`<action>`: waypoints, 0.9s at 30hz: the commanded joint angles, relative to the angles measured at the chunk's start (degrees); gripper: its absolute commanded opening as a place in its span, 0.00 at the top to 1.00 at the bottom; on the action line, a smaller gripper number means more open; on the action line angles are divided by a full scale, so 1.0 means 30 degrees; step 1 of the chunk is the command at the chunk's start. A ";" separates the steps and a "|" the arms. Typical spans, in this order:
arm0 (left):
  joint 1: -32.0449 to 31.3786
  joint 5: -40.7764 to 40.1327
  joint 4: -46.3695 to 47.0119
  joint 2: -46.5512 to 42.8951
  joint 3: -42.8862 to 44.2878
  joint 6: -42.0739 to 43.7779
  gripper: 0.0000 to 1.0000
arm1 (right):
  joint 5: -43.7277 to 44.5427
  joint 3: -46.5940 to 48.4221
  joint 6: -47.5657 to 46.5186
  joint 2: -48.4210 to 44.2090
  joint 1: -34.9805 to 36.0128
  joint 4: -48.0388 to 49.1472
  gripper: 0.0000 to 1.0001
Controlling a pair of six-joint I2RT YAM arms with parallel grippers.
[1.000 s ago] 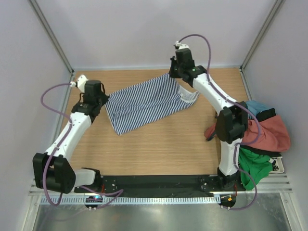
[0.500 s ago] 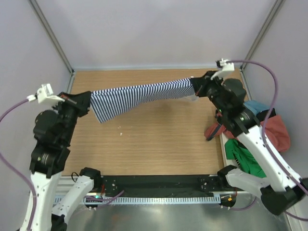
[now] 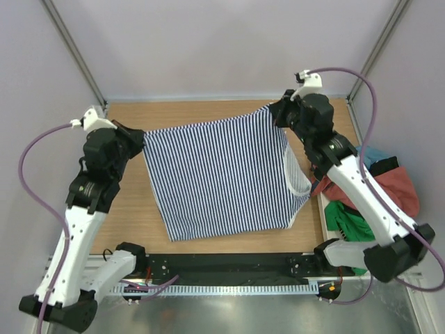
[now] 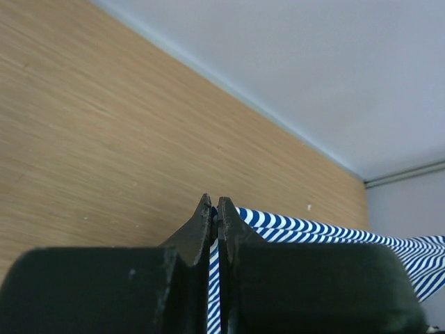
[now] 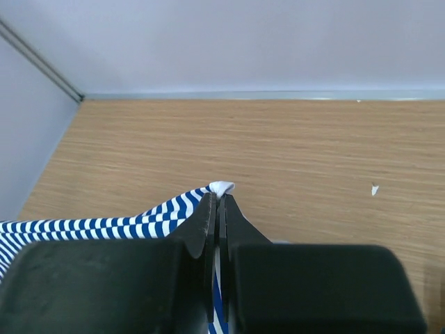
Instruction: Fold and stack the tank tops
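Note:
The navy-and-white striped tank top (image 3: 222, 174) hangs spread out between both arms above the table, its lower edge toward the near side. My left gripper (image 3: 139, 134) is shut on its far-left corner, with striped cloth between the tips in the left wrist view (image 4: 214, 209). My right gripper (image 3: 276, 111) is shut on its far-right corner, where white trim (image 5: 222, 187) pokes past the tips (image 5: 217, 202). The rust-red tank top (image 3: 393, 191) lies in the pile of clothes at the right edge.
The pile at the right also holds green (image 3: 361, 240), blue (image 3: 372, 154) and dark cloth. The wooden table (image 3: 125, 209) has grey walls on three sides. A black rail (image 3: 222, 264) with the arm bases runs along the near edge.
The striped top was a narrow stretched band half a second ago; now it is spread wide and flat. Both grippers moved up, still holding its corners.

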 commanded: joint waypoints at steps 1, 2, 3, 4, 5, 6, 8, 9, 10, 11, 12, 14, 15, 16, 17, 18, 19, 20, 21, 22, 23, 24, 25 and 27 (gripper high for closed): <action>0.0139 -0.1488 0.0377 0.1469 0.1648 0.0263 1.00 | 0.1604 0.3124 -0.0478 0.2064 -0.0105 -0.0896 0.99; 0.0139 -0.1285 0.0259 0.2315 0.2754 0.0612 1.00 | 0.2013 0.3768 -0.0421 0.2451 -0.0163 -0.1478 0.99; 0.0168 -0.1109 0.0113 0.2584 0.3258 0.0732 1.00 | 0.1988 0.4964 -0.0391 0.2687 -0.0163 -0.1687 0.99; 0.0169 -0.0904 -0.0033 0.2761 0.3699 0.0878 1.00 | 0.1756 0.5411 -0.0391 0.2863 -0.0134 -0.1776 0.99; 0.0140 -0.0525 0.0052 0.2821 0.4341 0.1112 1.00 | 0.1580 0.5706 -0.0333 0.2807 -0.0163 -0.1690 0.99; 0.0168 -0.0318 0.0169 0.2531 0.4522 0.1259 1.00 | 0.1172 0.5969 -0.0246 0.2604 -0.0134 -0.1573 0.99; 0.0169 0.0121 0.0405 0.2091 0.5019 0.1755 1.00 | 0.0730 0.6031 -0.0127 0.1931 -0.0163 -0.1397 0.99; 0.0140 0.0153 0.0318 0.1625 0.5224 0.1816 1.00 | 0.0206 0.5944 -0.0069 0.1696 -0.0134 -0.1367 0.99; 0.0168 0.0211 -0.0553 0.1417 0.5836 0.1788 1.00 | -0.0089 0.5798 0.0018 0.1055 -0.0134 -0.1366 0.99; 0.0169 0.0444 -0.0939 0.1125 0.6074 0.1846 1.00 | -0.0527 0.5622 0.0077 0.0730 -0.0163 -0.1279 0.99; 0.0140 0.1171 -0.1204 0.0803 0.6134 0.1875 1.00 | -0.0909 0.4954 0.0165 0.0378 -0.0105 -0.1191 0.99; 0.0140 0.1703 -0.1441 -0.0543 0.5697 0.1701 1.00 | -0.2139 0.3754 0.0369 -0.0847 -0.0105 -0.1015 0.99; 0.0139 0.2199 -0.1528 -0.1041 0.5405 0.1613 1.00 | -0.2375 0.3340 0.0487 -0.1349 -0.0105 -0.0986 0.99; 0.0139 0.2320 -0.1645 -0.2177 0.4880 0.1554 1.00 | -0.3044 0.2900 0.0633 -0.1818 -0.0076 -0.0986 0.99; 0.0168 0.2466 -0.1762 -0.2652 0.4643 0.1437 1.00 | -0.3254 0.1968 0.0837 -0.2866 -0.0017 -0.0899 0.99; 0.0169 0.2671 -0.1937 -0.3237 0.4380 0.1291 1.00 | -0.3459 0.1553 0.0897 -0.3428 0.0012 -0.0840 0.99; 0.0169 0.2731 -0.1968 -0.4084 0.3942 0.1203 1.00 | -0.3867 0.1200 0.0985 -0.3927 0.0129 -0.0868 0.99; 0.0140 0.2731 -0.2026 -0.4470 0.3850 0.1115 1.00 | -0.4190 0.0617 0.0957 -0.4454 0.0130 -0.0810 0.99; 0.0168 0.2702 -0.2288 -0.4706 0.3821 0.1085 1.00 | -0.4455 0.0379 0.0986 -0.5358 0.0130 -0.0752 0.99; 0.0169 0.2702 -0.2436 -0.4824 0.4052 0.1114 1.00 | -0.4631 0.0231 0.0986 -0.5831 0.0159 -0.0722 0.99; 0.0169 0.2702 -0.2495 -0.4796 0.4171 0.1114 1.00 | -0.4662 0.0172 0.0957 -0.6126 0.0159 -0.0809 0.99; 0.0169 0.2615 -0.2525 -0.4738 0.4259 0.1114 1.00 | -0.4517 0.0316 0.0928 -0.6390 0.0159 -0.0897 0.99; 0.0140 0.2614 -0.2554 -0.4505 0.4405 0.1027 1.00 | -0.4197 0.0579 0.0927 -0.6364 0.0159 -0.1159 0.99; 0.0169 0.2323 -0.2583 -0.3599 0.4290 0.0560 1.00 | -0.3405 0.1574 0.0724 -0.5317 0.0159 -0.2096 0.99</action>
